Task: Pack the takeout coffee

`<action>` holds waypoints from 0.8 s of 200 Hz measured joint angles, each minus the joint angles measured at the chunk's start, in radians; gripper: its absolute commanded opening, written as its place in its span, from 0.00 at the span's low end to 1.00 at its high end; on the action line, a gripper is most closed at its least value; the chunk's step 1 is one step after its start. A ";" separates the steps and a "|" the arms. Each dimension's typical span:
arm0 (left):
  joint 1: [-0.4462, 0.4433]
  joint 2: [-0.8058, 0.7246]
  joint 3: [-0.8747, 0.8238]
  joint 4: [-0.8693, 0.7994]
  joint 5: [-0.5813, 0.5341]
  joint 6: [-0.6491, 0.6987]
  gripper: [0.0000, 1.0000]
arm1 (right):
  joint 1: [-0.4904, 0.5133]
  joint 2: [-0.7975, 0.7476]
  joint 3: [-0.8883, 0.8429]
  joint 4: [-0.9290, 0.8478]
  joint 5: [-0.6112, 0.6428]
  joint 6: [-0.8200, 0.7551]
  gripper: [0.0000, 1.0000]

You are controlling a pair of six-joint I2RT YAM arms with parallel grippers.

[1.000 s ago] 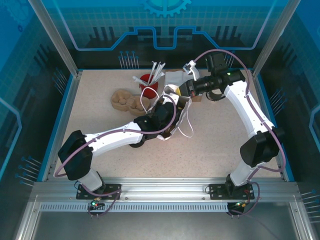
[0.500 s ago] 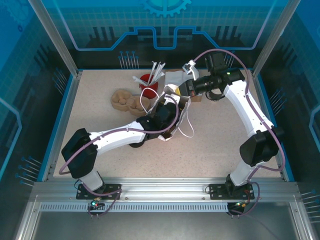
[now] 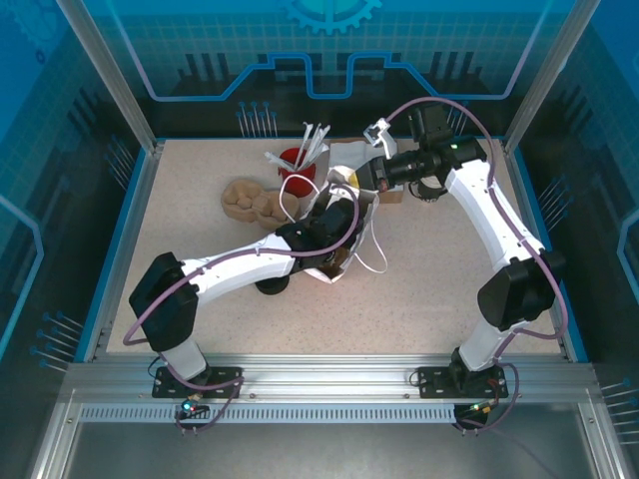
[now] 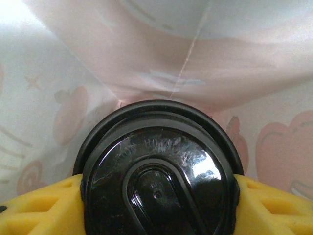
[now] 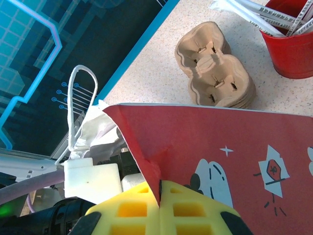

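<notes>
The takeout coffee (image 4: 159, 181) fills the lower part of the left wrist view, its round black lid facing the camera. My left gripper (image 4: 156, 208) is shut on it, with yellow fingers (image 4: 39, 208) pressed to either side of the lid. Around it are the pale inner walls of the red-and-white bag (image 4: 195, 73), so cup and gripper are inside the bag. In the top view the left gripper (image 3: 337, 215) reaches into the bag's mouth (image 3: 351, 200). My right gripper (image 5: 160, 196) is shut on the bag's red rim (image 5: 220, 142), holding it up from the right (image 3: 371, 178).
A red cup of wrapped straws (image 3: 298, 168) stands just behind the bag. Stacked pulp cup carriers (image 3: 250, 200) lie to its left. The bag's white handles (image 3: 371, 254) loop out in the air from its rim. A dark round object (image 3: 272, 285) sits under the left forearm.
The left arm has pushed a little further forward into the bag with the cup. The right gripper has kept its hold on the rim.
</notes>
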 measured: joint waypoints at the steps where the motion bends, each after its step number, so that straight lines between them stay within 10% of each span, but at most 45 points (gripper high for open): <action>1: 0.000 0.000 0.000 -0.002 0.000 -0.001 0.65 | 0.000 0.000 -0.001 0.000 0.000 0.000 0.00; 160: 0.006 0.031 0.064 -0.289 0.152 -0.118 0.65 | 0.005 -0.092 -0.263 0.183 0.016 0.091 0.00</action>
